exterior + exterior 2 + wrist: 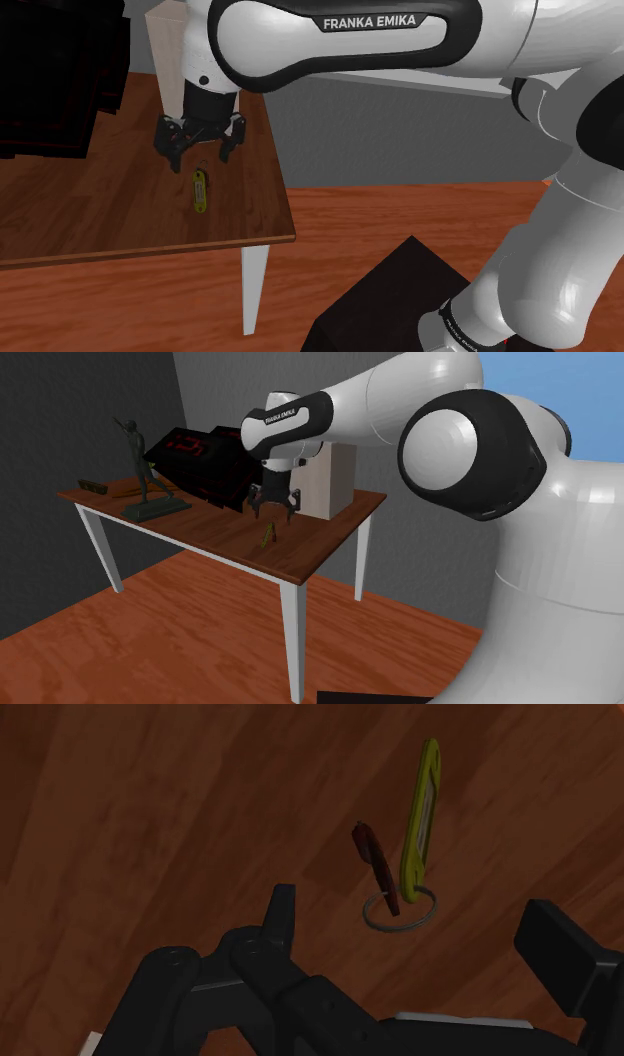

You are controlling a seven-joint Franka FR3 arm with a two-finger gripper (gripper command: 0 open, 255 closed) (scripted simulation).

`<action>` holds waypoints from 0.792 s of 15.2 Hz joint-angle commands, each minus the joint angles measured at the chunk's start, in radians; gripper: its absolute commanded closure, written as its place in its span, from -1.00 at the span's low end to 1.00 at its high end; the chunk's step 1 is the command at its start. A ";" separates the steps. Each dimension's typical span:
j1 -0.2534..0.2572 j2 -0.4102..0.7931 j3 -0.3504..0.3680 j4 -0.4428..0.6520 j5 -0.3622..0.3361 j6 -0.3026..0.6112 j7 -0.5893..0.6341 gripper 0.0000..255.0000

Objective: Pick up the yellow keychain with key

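A yellow keychain tag (422,814) stands tilted on its edge on the brown wooden table (90,215), joined to a grey ring (372,914) that carries a dark red key (376,864). The same keychain (200,190) rests near the table's front corner in the shoulder view and shows small and edge-on as the keychain (266,535) in the second exterior view. My black gripper (199,152) hovers just above it, open, fingers pointing down. In the wrist view the gripper (420,934) has its fingers (282,916) spread to either side of the ring, touching nothing.
A pale box (325,477) stands on the table behind the gripper. Black boxes (195,457) and a dark figurine (140,472) occupy the far side. The table's edge (150,250) runs close to the keychain, above a wooden floor (400,220).
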 commanded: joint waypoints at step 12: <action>-0.002 0.001 -0.001 -0.034 0.000 0.035 -0.003 1.00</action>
